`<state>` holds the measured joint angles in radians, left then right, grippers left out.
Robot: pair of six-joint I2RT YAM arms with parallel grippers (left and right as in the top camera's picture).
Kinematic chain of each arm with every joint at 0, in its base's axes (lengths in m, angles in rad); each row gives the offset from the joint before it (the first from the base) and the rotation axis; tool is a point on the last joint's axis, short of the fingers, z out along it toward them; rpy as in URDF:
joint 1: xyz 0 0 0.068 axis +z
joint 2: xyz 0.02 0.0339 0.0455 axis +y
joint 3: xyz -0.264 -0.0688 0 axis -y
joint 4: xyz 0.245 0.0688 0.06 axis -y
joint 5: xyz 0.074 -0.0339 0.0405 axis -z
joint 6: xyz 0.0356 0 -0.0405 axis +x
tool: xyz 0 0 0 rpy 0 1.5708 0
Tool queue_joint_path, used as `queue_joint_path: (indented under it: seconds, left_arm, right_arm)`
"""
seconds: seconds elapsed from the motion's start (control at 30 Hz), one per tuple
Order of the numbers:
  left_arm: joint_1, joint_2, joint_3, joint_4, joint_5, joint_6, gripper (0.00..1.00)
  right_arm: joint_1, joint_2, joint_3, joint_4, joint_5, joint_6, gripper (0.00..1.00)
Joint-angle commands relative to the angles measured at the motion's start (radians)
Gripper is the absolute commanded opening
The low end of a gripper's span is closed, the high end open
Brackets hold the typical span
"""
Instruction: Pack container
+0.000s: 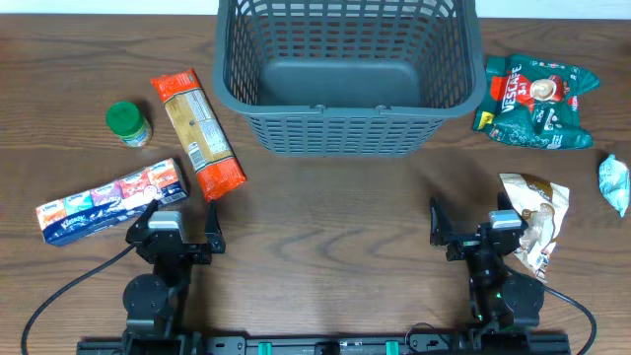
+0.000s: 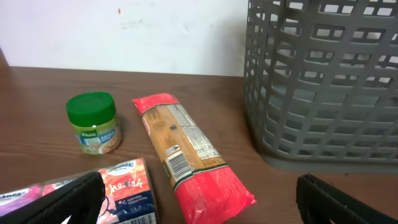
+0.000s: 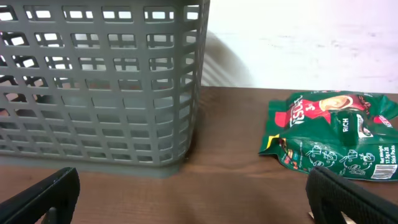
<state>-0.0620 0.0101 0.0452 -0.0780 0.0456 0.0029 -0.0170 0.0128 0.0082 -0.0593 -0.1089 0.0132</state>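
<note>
The container [image 1: 340, 133], a large grey slotted basket, stands at the back centre with nothing in it; its wall fills the right of the left wrist view [image 2: 323, 81] and the left of the right wrist view [image 3: 99, 87]. My left gripper [image 1: 182, 213] [image 2: 202, 205] is open near the front left, holding nothing. A red pasta packet [image 1: 197, 133] [image 2: 186, 155] lies just ahead of it and a tissue pack [image 1: 110, 199] [image 2: 124, 190] lies by its left finger. My right gripper [image 1: 470, 222] [image 3: 196, 202] is open at the front right over bare table.
A green-lidded jar [image 1: 128, 123] [image 2: 93, 121] stands at the left. A green coffee bag [image 1: 537, 102] [image 3: 336, 140] lies right of the basket. A beige packet [image 1: 535, 219] lies beside my right gripper, and a pale blue packet [image 1: 615, 182] sits at the right edge.
</note>
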Motion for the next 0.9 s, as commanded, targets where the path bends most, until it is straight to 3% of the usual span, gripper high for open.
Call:
queue_joint_path:
  seconds: [0.0,0.2,0.37,0.53,0.7,0.87]
  left_arm:
    - [-0.003,-0.004,-0.028,-0.013,-0.004,-0.004,0.99]
    - [-0.003,-0.004,-0.028,-0.013,-0.004,-0.004,0.99]
    - [-0.003,-0.004,-0.028,-0.013,-0.004,-0.004,0.99]
    - [-0.003,-0.004,-0.028,-0.013,-0.004,-0.004,0.99]
    - [-0.003,-0.004,-0.028,-0.013,-0.004,-0.004,0.98]
    - [-0.003,-0.004,-0.028,-0.013,-0.004,-0.004,0.99]
  right_arm:
    - [-0.010,-0.007,-0.003,-0.002,-0.010,-0.015,0.99]
    - [-0.010,-0.007,-0.003,-0.001,0.005,-0.014,0.99]
    - [-0.010,-0.003,-0.003,-0.005,0.003,0.105,0.99]
    - [-0.010,0.049,0.020,-0.048,0.054,0.107,0.99]
    - [-0.016,0.195,0.165,-0.144,0.195,0.124,0.99]
    - [-0.087,0.446,0.426,-0.171,0.262,0.121,0.99]
